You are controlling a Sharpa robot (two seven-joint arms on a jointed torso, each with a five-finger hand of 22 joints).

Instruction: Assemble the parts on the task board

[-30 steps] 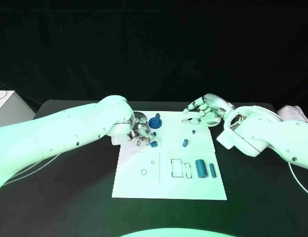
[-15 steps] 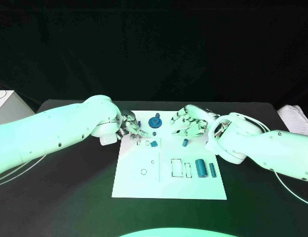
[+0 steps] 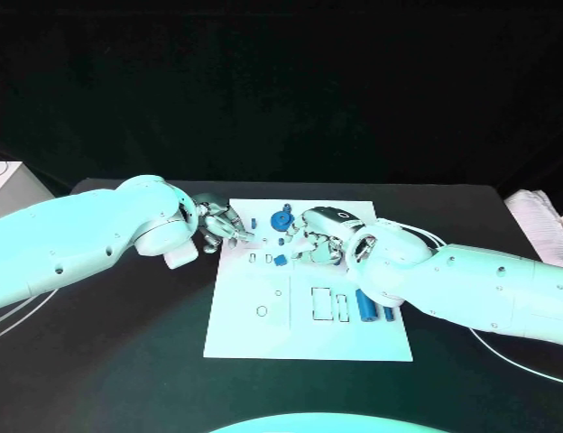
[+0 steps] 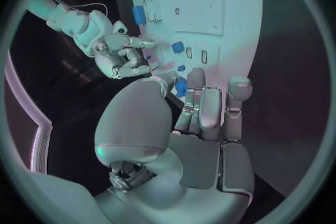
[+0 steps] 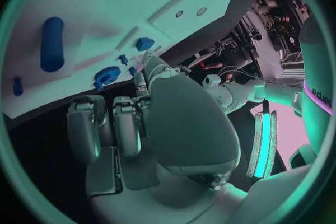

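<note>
Parts are lying in two groups on the white board (image 3: 249,338) on the black bench (image 3: 125,361): a long blue cylinder (image 3: 366,304) nearer the robot, a small blue block (image 3: 279,260) and a blue wheel (image 3: 281,220) farther up. Both robot hands are crowding that far group; the right robot hand (image 3: 310,236) is hovering with fingers curled and nothing visibly held, while the left robot hand (image 3: 219,225) is part open and empty. They risk colliding or knocking pieces. No writing is readable.

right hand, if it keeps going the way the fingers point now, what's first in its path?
Probably the small blue part on the task board: the right robot hand points toward the board's left side, and that piece lies nearest its fingertips. Depth is unclear; it may pass above.
</note>
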